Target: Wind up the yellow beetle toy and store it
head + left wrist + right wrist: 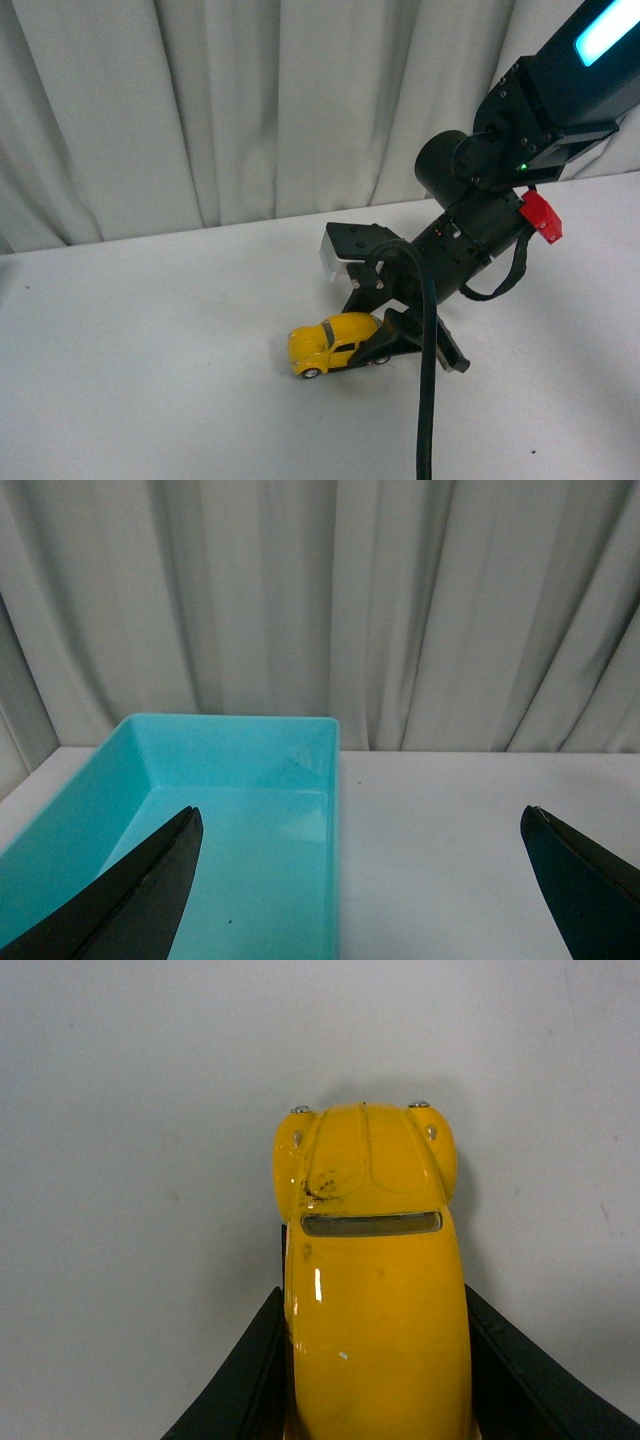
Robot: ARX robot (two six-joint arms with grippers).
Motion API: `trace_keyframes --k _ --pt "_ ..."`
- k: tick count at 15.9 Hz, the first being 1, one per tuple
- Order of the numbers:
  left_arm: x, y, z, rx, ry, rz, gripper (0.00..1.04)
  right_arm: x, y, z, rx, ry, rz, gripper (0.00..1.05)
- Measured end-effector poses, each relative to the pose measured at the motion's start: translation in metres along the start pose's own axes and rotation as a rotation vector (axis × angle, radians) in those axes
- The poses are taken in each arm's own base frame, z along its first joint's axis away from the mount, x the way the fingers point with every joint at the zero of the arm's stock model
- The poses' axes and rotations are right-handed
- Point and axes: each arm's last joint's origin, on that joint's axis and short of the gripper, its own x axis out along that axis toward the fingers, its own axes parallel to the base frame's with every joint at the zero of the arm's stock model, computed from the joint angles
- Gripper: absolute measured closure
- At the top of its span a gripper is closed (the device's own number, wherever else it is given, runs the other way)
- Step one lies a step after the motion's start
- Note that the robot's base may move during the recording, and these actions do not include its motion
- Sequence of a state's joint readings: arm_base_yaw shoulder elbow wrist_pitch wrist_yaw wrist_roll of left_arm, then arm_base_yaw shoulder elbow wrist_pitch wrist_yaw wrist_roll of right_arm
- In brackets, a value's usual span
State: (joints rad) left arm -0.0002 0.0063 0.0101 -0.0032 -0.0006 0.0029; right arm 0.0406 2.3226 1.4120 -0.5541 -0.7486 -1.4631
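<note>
Pinching the beetle [333, 343] by its rear (nose toward the left edge), the right jaws hold it mid-bench [150, 390]; the left jaws hang spread wide over a teal bin [230, 742].

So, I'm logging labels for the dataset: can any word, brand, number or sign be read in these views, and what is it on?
No text can be read in any view.
yellow beetle toy: no badge, plate or lettering shows, only dark scuffs on the paint.
turquoise bin: plain walls, no label.
red plug: no print visible; too small to be sure.
lit blue strip: bare light, no characters.
</note>
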Motion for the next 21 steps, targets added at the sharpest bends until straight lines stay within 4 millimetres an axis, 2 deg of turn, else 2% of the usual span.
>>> trace_keyframes --k 2,8,11,15,21 --pt "0.000 0.000 0.000 0.000 0.000 0.000 0.07 0.005 -0.001 0.007 -0.028 -0.018 -0.008 0.62" --pt "0.000 0.000 0.000 0.000 0.000 0.000 0.07 0.008 0.009 0.005 0.045 -0.026 -0.005 0.62" --pt "0.000 0.000 0.000 0.000 0.000 0.000 0.07 0.004 0.014 -0.007 0.067 -0.021 -0.020 0.62" --pt "0.000 0.000 0.000 0.000 0.000 0.000 0.07 -0.011 0.018 -0.027 0.111 -0.010 -0.039 0.62" --pt "0.000 0.000 0.000 0.000 0.000 0.000 0.07 -0.040 0.048 -0.060 0.189 -0.015 -0.064 0.62"
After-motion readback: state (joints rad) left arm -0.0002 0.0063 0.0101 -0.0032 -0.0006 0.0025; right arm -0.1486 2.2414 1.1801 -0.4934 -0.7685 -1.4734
